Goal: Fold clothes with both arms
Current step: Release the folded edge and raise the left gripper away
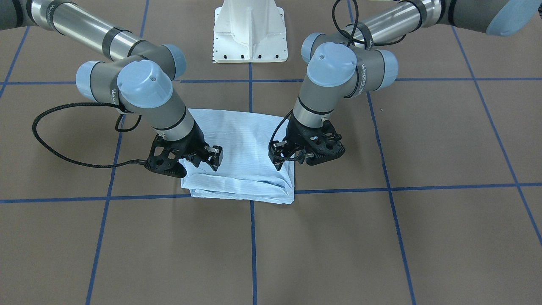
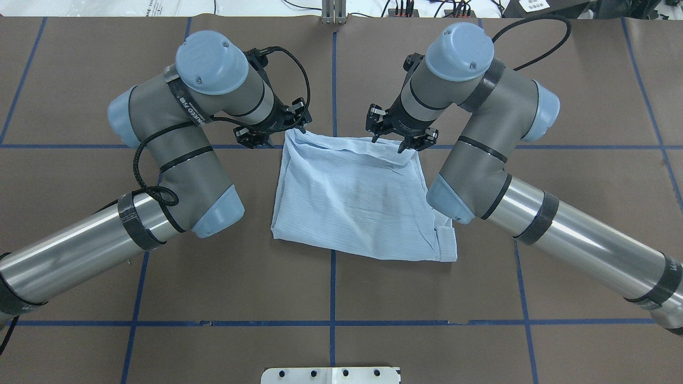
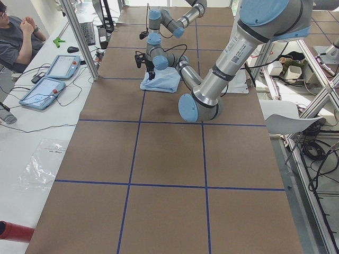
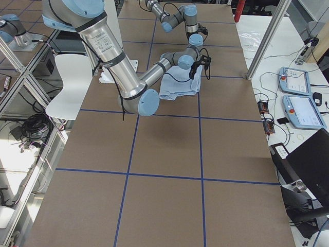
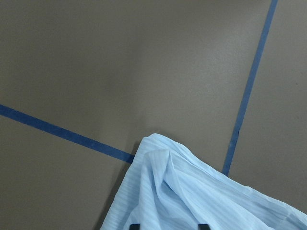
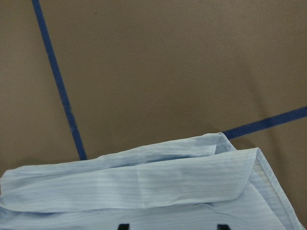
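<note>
Light-blue thin striped shirt (image 2: 357, 202) lies folded small and flat near the middle of the brown counter (image 2: 240, 277). The black left gripper (image 2: 275, 136) and black right gripper (image 2: 388, 143) stand with fingers apart over its corners. I think little folding is left.

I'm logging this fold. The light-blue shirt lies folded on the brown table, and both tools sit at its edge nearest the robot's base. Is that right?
Not quite. The left tool and right tool sit at the shirt's edge farthest from the white base, as the overhead exterior view shows. The rest holds.
</note>
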